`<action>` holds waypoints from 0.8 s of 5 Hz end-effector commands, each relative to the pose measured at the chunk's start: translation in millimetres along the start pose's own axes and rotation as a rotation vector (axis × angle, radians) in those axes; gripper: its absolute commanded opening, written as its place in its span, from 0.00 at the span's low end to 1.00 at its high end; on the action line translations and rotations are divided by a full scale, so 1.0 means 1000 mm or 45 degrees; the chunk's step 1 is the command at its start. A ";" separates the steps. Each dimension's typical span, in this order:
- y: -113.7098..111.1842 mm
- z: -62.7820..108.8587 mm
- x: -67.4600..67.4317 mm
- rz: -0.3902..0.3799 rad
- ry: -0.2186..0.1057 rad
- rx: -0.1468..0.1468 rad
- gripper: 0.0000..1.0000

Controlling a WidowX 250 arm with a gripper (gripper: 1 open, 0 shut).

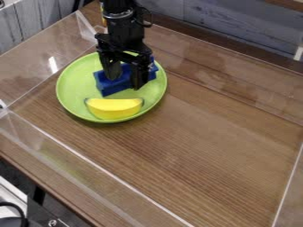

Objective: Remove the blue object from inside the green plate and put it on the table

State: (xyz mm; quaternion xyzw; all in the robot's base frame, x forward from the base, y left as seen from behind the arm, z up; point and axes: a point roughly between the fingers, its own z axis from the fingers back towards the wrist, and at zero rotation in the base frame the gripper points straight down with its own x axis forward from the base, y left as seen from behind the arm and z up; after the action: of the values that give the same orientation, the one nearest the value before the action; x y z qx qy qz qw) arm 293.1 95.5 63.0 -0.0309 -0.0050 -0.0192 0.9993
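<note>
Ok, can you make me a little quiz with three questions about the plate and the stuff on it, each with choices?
1. Where is the blue object?
A. on the bare table
B. in the green plate
C. outside the clear walls

2. What colour is the banana lying in the plate?
A. yellow
B. red
C. purple

3. How is the tool right now?
A. open, down over the blue object
B. lifted high above the plate
C. shut on the banana

Answers:
1 B: the blue object lies inside the green plate, not on the table.
2 A: the banana at the plate's near edge is yellow.
3 A: its fingers stand apart, low over the blue object, which has not yet been lifted.
</note>
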 end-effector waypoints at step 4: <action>0.002 0.013 0.010 0.002 -0.045 0.001 1.00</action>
State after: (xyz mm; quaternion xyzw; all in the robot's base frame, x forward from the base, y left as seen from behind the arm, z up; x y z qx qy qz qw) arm 294.5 93.9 63.1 -0.0396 -0.0003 -0.0177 0.9991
